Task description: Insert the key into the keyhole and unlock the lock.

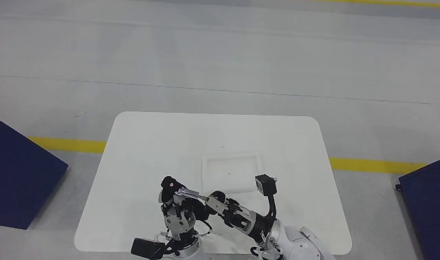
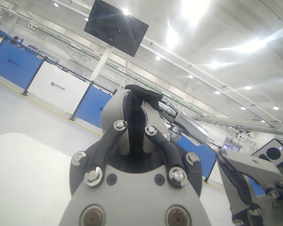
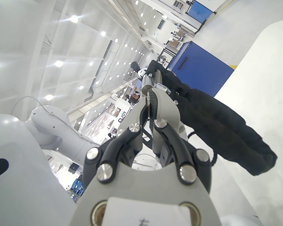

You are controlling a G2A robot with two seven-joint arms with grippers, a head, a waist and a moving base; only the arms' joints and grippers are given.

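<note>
My left jaws are clamped tight on the lock point(image 2: 188, 124). They pinch it at the top of its black sleeve point(image 3: 226, 130), with the fabric squeezed between the pads. The chrome body sticks out sideways from that grip, held up off the bench point(image 1: 206, 136) in the lower middle of the top view.

My right jaws are closed down on the key point(image 3: 147, 103), almost together, with only the thin metal between them. The blade points straight at the end of the chrome cylinder and its tip meets the keyhole point(image 3: 146, 87). How far in it sits, I cannot tell.

The two sets of jaws face each other tip to tip, very close, with lock and key in one line between them. The sleeve's long loop trails off the lock and runs alongside my right jaws. Whether its folded end touches the bench, I cannot tell.

On the bench, just above the jaws in the top view, there is a faint square outline point(image 1: 231, 172). Blue and white barrier panels point(image 2: 59, 88) stand on the floor beyond, and a dark screen point(image 2: 116, 26) hangs from the ceiling.
</note>
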